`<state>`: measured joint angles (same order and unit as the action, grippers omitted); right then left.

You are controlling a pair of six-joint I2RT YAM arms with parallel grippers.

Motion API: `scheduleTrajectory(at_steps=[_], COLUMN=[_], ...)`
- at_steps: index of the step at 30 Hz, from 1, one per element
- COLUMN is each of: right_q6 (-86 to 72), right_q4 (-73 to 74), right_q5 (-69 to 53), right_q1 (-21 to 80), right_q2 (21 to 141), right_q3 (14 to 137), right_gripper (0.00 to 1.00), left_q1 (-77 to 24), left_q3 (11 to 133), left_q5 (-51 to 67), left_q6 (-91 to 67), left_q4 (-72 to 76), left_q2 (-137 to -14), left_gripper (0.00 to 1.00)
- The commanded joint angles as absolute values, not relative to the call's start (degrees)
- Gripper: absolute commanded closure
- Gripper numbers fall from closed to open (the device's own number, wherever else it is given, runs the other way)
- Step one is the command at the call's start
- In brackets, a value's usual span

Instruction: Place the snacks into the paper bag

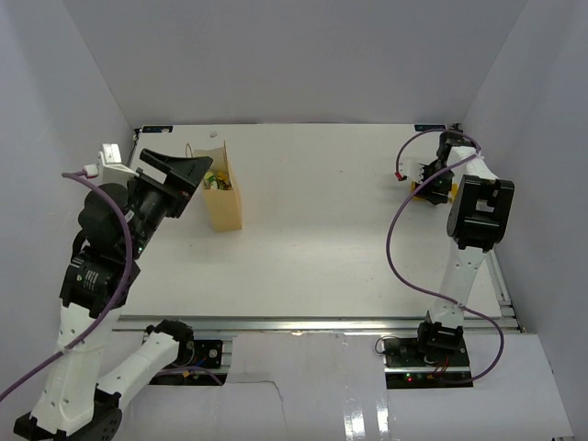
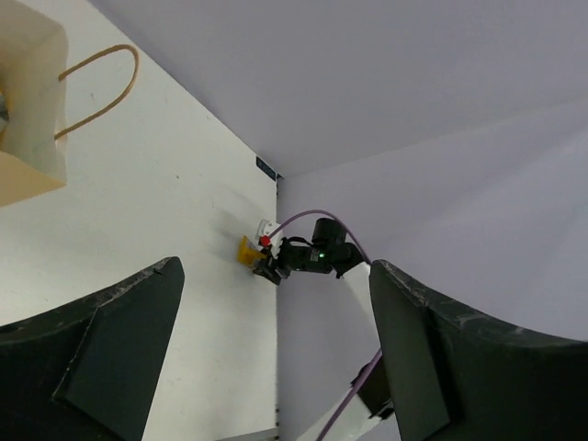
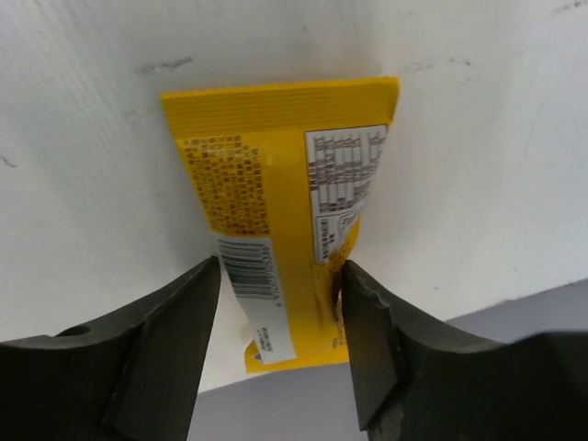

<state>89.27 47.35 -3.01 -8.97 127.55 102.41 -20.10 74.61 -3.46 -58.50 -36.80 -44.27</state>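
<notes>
The tan paper bag (image 1: 225,204) stands at the back left, and its corner and a loop handle show in the left wrist view (image 2: 35,119). The green-and-yellow pouch (image 1: 217,183) sits inside its open top. My left gripper (image 1: 196,169) hangs open and empty just left of the bag's mouth. The yellow candy packet (image 3: 276,211) lies at the table's far right edge by the wall (image 1: 420,193). My right gripper (image 3: 280,303) straddles the packet's near end, with both fingers against its long edges. The left wrist view shows it far off (image 2: 246,250).
White walls enclose the table on three sides. The right wall (image 3: 441,367) runs right beside the packet. A metal rail (image 1: 312,323) runs along the near edge. Purple cables loop off both arms.
</notes>
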Motion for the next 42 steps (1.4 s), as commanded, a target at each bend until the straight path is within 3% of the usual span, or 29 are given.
scheduleTrajectory(at_steps=[1, 6, 12, 22, 31, 35, 42], right_q6=[89.9, 88.5, 85.3, 78.0, 72.9, 59.8, 23.5], right_q4=[54.1, 57.0, 61.1, 73.7, 74.5, 66.2, 20.5], right_q5=[-7.6, -11.7, -22.8, -45.9, -59.4, -62.8, -59.1], right_q1=[-9.4, -9.8, -9.6, -4.9, 11.9, 21.8, 33.7], right_q2=[128.8, 127.3, 121.1, 112.6, 108.1, 109.4, 106.3], right_q3=[104.8, 102.1, 96.5, 95.1, 107.4, 118.4, 116.6], right_gripper=[0.40, 0.64, 0.75, 0.85, 0.87, 0.88, 0.86], left_q1=[-20.2, -20.2, -20.2, -20.2, -20.2, -20.2, -20.2], left_q3=[80.0, 80.9, 79.9, 76.8, 74.3, 73.7, 73.5], left_q5=[-7.6, -5.9, -4.8, -4.1, -2.3, -3.8, -7.3], left_q6=[-76.0, -83.6, -81.8, -86.8, -88.2, -88.5, -88.9], left_q4=[-47.2, -45.5, -44.5, -44.7, -43.1, -44.7, -48.2], left_q2=[-47.7, -47.9, -48.0, -46.3, -44.3, -41.9, -38.4], left_gripper=[0.08, 0.12, 0.13, 0.16, 0.19, 0.19, 0.20])
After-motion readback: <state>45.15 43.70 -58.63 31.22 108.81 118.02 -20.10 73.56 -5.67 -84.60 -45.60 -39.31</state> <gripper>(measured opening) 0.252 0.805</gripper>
